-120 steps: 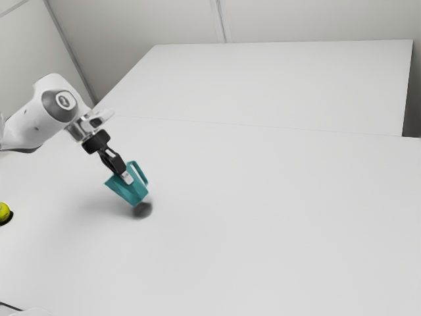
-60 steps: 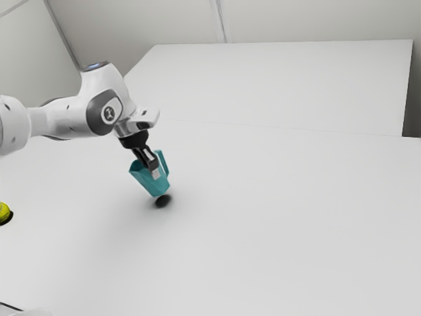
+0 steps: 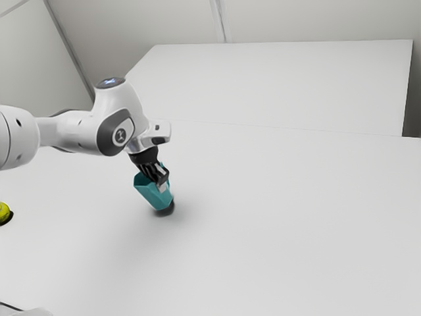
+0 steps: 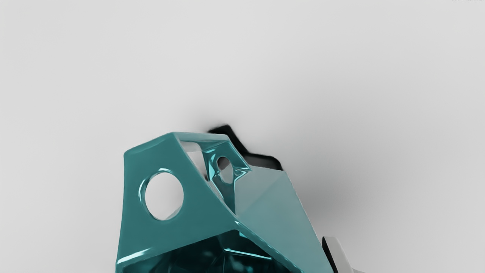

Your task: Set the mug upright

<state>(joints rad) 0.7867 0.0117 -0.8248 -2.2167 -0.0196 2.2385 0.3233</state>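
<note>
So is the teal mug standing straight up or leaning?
Leaning. In the exterior view the mug slants in the claw, its open mouth tipped toward that view's left, its base toward that view's right.

pale grey walls (image 3: 316, 21), vertical strip (image 3: 221, 20), broad white table (image 3: 296, 230), thin seam (image 3: 263, 126) across

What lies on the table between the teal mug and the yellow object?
White tabletop, bare, lies between the teal mug and the yellow object; the exterior view shows this.
</note>
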